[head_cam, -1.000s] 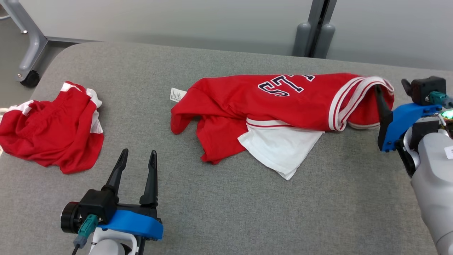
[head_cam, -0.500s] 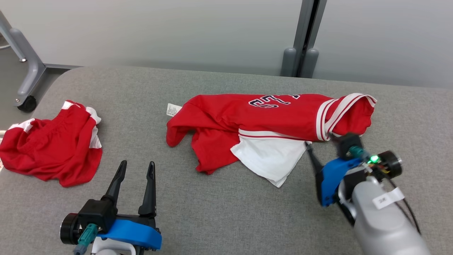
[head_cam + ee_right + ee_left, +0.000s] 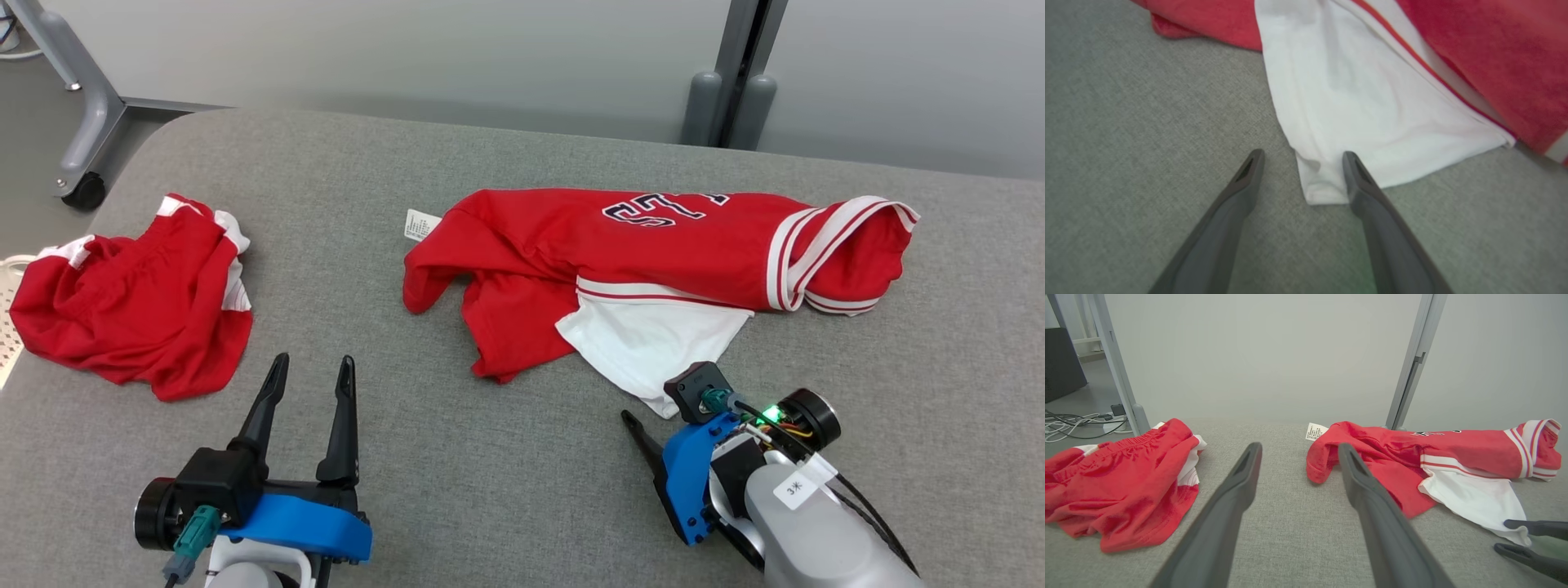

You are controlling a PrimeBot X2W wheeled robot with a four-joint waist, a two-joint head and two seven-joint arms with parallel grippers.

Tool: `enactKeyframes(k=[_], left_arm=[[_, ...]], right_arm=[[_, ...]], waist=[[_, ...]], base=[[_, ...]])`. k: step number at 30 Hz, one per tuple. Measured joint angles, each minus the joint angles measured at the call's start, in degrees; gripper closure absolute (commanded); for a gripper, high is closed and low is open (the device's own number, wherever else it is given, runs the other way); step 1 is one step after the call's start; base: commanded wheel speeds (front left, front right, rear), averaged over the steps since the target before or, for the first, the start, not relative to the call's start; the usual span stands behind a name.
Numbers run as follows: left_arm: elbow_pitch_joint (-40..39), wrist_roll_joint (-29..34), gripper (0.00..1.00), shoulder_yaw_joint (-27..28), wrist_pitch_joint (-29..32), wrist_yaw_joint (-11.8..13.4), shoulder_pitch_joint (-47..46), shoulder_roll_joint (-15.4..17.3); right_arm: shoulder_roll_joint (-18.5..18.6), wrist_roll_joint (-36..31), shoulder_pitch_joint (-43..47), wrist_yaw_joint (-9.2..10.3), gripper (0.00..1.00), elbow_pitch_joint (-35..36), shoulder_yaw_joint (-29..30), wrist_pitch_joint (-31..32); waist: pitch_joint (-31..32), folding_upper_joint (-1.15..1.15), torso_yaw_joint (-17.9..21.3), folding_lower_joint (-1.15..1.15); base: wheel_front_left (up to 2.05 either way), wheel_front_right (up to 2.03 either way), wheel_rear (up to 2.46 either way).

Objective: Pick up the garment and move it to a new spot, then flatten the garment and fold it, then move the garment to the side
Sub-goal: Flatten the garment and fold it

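Because the right pincer stands spread astride only the white corner of the garment, rumpled mid-frame on the counter, a shallow pinch may slip. Left pincer, lower left, stands spread and empty.

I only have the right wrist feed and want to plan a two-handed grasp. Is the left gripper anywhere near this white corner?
Observer: No. The left gripper is open at the table's near left, well apart from the jersey.
Operator: Is the jersey the only cloth out there?
Observer: No. A second crumpled red garment lies at the table's left end.
Operator: Which way does the jersey run?
Observer: Left to right, with its white label at the left end.
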State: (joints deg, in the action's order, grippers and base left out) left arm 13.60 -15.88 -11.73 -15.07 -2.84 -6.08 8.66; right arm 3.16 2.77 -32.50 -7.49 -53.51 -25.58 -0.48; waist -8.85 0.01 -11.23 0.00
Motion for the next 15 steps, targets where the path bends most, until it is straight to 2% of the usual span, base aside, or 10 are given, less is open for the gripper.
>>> enactKeyframes(k=[4,5,6,8,15], left_arm=[[-0.22,0.02,0.0,0.1,0.0,0.03,-0.03,-0.03],[-0.26,0.1,0.0,0.11,0.0,0.04,-0.04,-0.07],[-0.3,0.2,0.0,0.12,0.0,0.12,-0.05,-0.07],[-0.32,0.24,0.0,0.22,0.0,0.27,-0.09,-0.07],[-0.29,0.23,0.0,0.48,0.0,0.29,-0.16,0.02]], right_arm=[[0.18,-1.35,-1.38,-0.04,0.0,-1.21,0.67,1.42],[0.23,-1.68,-1.47,-0.05,0.2,-1.45,1.46,1.51],[0.32,-2.11,-1.53,-0.07,0.65,-1.68,2.05,1.53],[0.4,-3.23,-1.72,-0.07,1.0,-1.96,3.13,1.4],[0.85,-4.14,-0.93,-0.05,1.0,-1.97,7.79,-0.36]], waist=[[-0.6,0.0,-0.28,0.0],[-0.71,0.0,-0.25,0.0],[-0.78,0.0,-0.2,0.0],[-0.88,0.0,0.11,0.0],[-0.29,0.0,1.94,0.0]], base=[[0.0,0.0,0.0],[0.0,0.0,0.0],[0.0,0.0,0.0],[0.0,0.0,0.0],[0.0,0.0,0.0]])
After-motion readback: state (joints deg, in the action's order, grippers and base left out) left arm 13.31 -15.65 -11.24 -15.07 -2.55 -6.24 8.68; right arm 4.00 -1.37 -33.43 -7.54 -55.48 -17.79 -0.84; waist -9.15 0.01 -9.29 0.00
